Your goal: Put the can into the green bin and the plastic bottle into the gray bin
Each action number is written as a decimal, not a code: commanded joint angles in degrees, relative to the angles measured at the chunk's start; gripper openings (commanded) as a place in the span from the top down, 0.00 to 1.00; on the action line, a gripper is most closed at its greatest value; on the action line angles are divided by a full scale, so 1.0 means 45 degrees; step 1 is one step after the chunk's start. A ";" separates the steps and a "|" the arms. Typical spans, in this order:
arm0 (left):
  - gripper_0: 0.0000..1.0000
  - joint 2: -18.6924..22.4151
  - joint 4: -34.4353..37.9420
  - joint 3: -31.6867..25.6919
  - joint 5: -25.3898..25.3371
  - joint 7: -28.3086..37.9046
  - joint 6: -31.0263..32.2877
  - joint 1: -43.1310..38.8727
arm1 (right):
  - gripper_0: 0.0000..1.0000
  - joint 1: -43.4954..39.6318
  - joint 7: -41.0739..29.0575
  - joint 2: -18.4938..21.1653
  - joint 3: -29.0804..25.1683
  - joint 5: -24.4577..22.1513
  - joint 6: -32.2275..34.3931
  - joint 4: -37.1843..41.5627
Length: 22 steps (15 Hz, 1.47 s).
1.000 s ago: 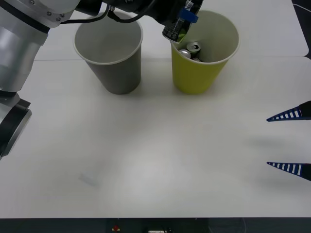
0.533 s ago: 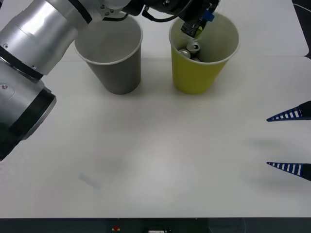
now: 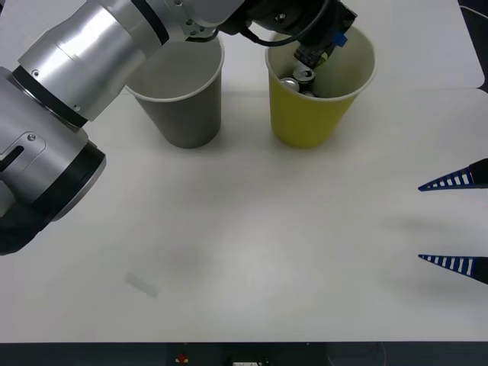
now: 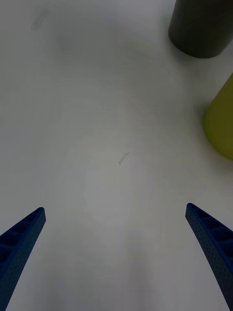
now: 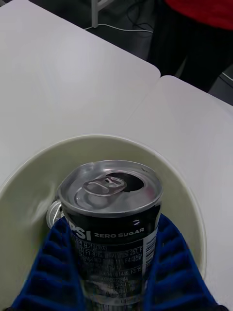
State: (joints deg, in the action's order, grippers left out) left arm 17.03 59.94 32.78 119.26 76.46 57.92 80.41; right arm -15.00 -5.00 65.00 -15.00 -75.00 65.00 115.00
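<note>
The left gripper [image 5: 114, 277] hangs over the mouth of the green bin [image 3: 316, 114], its blue fingers [image 5: 53, 265] clamped on a black Pepsi Zero Sugar can [image 5: 114, 218] — another can [image 3: 292, 82] lies in the bin just below the fingers. The gray bin [image 3: 183, 99] stands beside it. The right gripper [image 4: 116, 252] rests spread wide over bare worktop [image 3: 267, 244], well apart.

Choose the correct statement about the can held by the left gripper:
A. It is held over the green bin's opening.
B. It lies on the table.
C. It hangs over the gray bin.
A: the left gripper holds the can above the green bin.
</note>
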 commanded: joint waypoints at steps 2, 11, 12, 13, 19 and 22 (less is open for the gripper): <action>0.00 -0.0053 0.0020 0.0000 -0.0037 -0.0234 -0.0078 0.0003 | 0.00 0.0000 -0.0001 0.0000 0.0000 0.0000 0.0000 0.0000; 0.00 0.0865 0.0605 -0.1230 -0.2087 -0.3066 -0.0156 -0.1384 | 0.00 0.0000 -0.0001 0.0000 0.0000 0.0000 0.0000 0.0000; 0.00 0.1080 0.0859 -0.1289 -0.2361 -0.3320 -0.0156 -0.1638 | 0.00 0.0000 -0.0001 0.0000 0.0000 0.0000 0.0000 0.0000; 0.00 0.1431 0.1465 -0.1426 -0.2634 -0.3496 -0.0156 -0.2067 | 0.00 0.0000 -0.0001 0.0000 0.0000 0.0000 0.0000 0.0000; 0.00 0.2525 0.5039 -0.2969 -0.2693 -0.4218 0.1504 -0.4333 | 0.00 0.0000 -0.0001 0.0000 0.0000 0.0000 0.0000 0.0000; 0.00 0.3267 0.6328 -0.3516 -0.3630 -0.5351 0.1778 -0.5661 | 0.00 0.0000 -0.0001 0.0000 0.0000 0.0000 0.0000 0.0000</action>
State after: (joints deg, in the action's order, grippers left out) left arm 30.77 87.16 17.23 104.26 53.45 65.86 56.25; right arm -15.00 -5.00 65.00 -15.00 -75.00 65.00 115.00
